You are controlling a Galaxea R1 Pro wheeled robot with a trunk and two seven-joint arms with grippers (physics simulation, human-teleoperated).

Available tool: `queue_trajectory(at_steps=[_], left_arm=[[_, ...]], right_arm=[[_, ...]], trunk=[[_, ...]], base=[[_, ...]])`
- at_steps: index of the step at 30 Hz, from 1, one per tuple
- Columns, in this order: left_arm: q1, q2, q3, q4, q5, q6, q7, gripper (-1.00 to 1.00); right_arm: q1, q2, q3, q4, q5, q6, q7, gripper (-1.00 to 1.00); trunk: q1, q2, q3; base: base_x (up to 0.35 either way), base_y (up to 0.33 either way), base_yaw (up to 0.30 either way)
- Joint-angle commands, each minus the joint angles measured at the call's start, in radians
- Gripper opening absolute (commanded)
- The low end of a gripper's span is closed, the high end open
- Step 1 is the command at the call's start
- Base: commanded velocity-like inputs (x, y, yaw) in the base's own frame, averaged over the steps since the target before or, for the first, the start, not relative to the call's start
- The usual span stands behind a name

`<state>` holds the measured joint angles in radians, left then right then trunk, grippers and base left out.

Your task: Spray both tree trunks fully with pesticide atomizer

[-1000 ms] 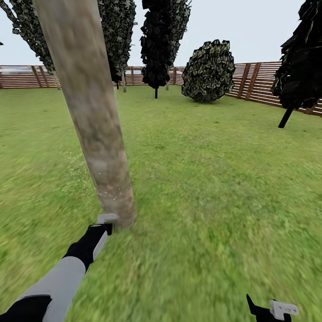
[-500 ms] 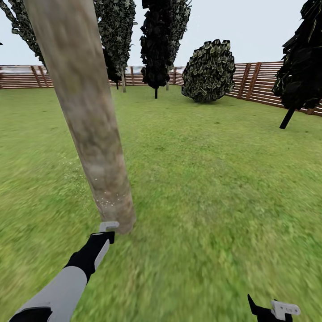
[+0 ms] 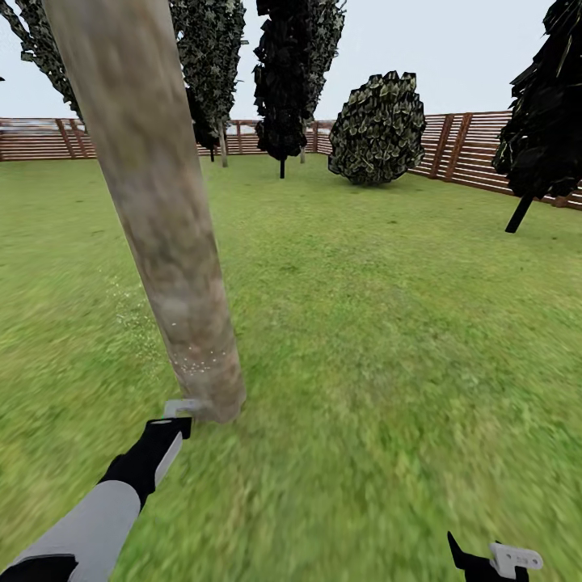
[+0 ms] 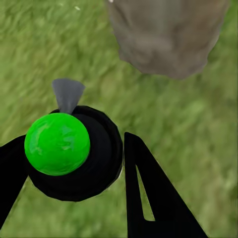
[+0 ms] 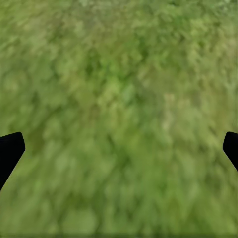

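- So I'm standing on the grass [image 3: 388, 339] with my left arm [image 3: 105, 509] reaching out toward the foot of the big tree trunk [image 3: 153, 186], which is leaning up and to the left in my head view
- My left gripper [image 4: 74, 163] is clamping the pesticide atomizer [image 4: 74, 151], black round body with a bright green ball cap and a little grey nozzle; one black finger [image 4: 148, 193] is pressing on one side and the other is hugging the opposite side
- The nozzle is aiming at the base of the trunk, which is sitting just beyond it, close but not touching as far as I can tell
- From the head camera the atomizer itself is tucked behind my wrist, so I'm only seeing a pale bit of the gripper right by the trunk's foot
- Pesticide [image 3: 198, 356] is showing as tiny white specks low on the bark, with a faint scatter drifting over the grass to the trunk's left
- My right gripper [image 5: 119, 148] is hanging over plain grass with its fingers spread wide, nothing between them
- Far off there's the brown slat fence [image 3: 469, 149], a round bush [image 3: 378, 129] and a couple of black trees [image 3: 287, 73]
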<state>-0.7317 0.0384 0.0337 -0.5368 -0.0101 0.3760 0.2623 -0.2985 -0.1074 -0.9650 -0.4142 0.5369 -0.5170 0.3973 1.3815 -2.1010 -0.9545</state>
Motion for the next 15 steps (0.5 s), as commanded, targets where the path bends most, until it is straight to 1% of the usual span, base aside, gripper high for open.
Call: queue_trajectory(at_steps=[1, 2, 4, 6, 8, 11, 13, 15], left_arm=[[0.000, -0.002, -0.001, -0.001, 0.000, 0.000, 0.000, -1.00], [0.000, -0.007, -0.001, -0.007, 0.000, 0.000, 0.000, -1.00], [0.001, -0.033, -0.001, -0.052, 0.001, 0.001, 0.000, -1.00], [0.001, -0.044, -0.001, -0.069, 0.001, 0.002, 0.001, -1.00], [-0.002, -0.057, -0.010, -0.087, 0.001, 0.003, 0.004, -1.00], [-0.005, -0.088, -0.016, -0.161, 0.001, 0.015, 0.008, -1.00], [-0.009, -0.105, -0.019, -0.192, 0.001, 0.019, 0.009, -1.00], [-0.010, -0.108, -0.038, -0.200, 0.001, 0.021, 0.009, -1.00]], right_arm=[[0.000, 0.000, 0.000, 0.000, 0.000, 0.000, 0.000, 1.00], [0.000, 0.000, 0.000, 0.000, 0.000, 0.000, 0.000, 1.00], [0.000, 0.000, -0.001, -0.001, 0.000, 0.000, 0.000, 1.00], [0.000, 0.000, 0.000, -0.002, -0.001, 0.000, 0.000, 1.00], [0.000, 0.000, 0.000, -0.003, 0.000, 0.000, 0.000, 1.00], [0.000, 0.001, 0.000, -0.003, 0.000, 0.000, 0.000, 1.00], [0.000, 0.001, 0.000, -0.003, 0.000, 0.000, 0.000, 1.00], [0.000, 0.002, 0.000, -0.003, 0.000, 0.000, 0.000, 1.00]], trunk=[[0.000, 0.000, 0.000], [0.000, 0.000, 0.000], [0.000, 0.000, 0.000], [0.000, 0.000, 0.000], [0.000, 0.000, 0.000], [0.000, 0.000, 0.000], [0.000, 0.000, 0.000], [0.000, 0.000, 0.000]], base=[[0.000, 0.000, 0.000], [0.000, 0.000, 0.000], [0.000, 0.000, 0.000], [-0.104, 0.000, 0.000], [-0.287, 0.000, 0.000], [-0.330, 0.000, 0.000], [-0.332, 0.000, 0.000], [-0.228, 0.000, 0.000]])
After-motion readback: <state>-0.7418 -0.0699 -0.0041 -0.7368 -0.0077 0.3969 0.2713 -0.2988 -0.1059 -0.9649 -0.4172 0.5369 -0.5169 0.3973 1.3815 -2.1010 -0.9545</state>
